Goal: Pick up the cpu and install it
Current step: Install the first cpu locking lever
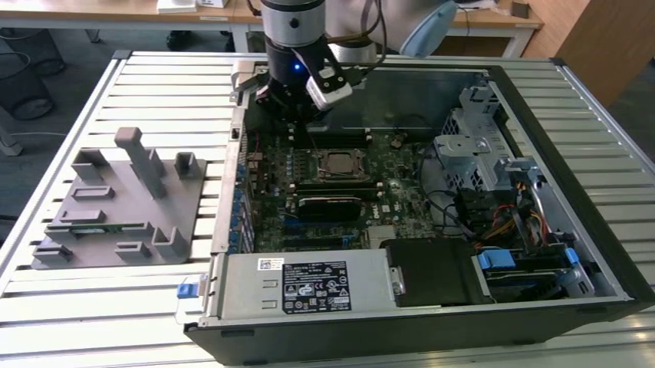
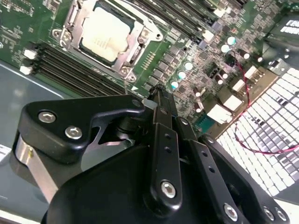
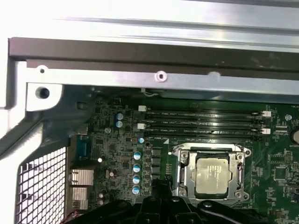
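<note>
cpu seated in socket | pincer closed, empty | exterior view: grey fixture

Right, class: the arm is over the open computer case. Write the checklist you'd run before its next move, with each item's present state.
1. The cpu lies flat inside the socket frame on the motherboard: ok.
2. The gripper carries nothing: ok. It is shut with nothing between its fingertips in the second wrist view.
3. The gripper is apart from the cpu: ok. It hangs over the board beside the socket, by the memory slots.
4. The socket's retention frame is latched down: cannot tell.
5. The cpu's corner mark lines up with the socket's: cannot tell.
</note>
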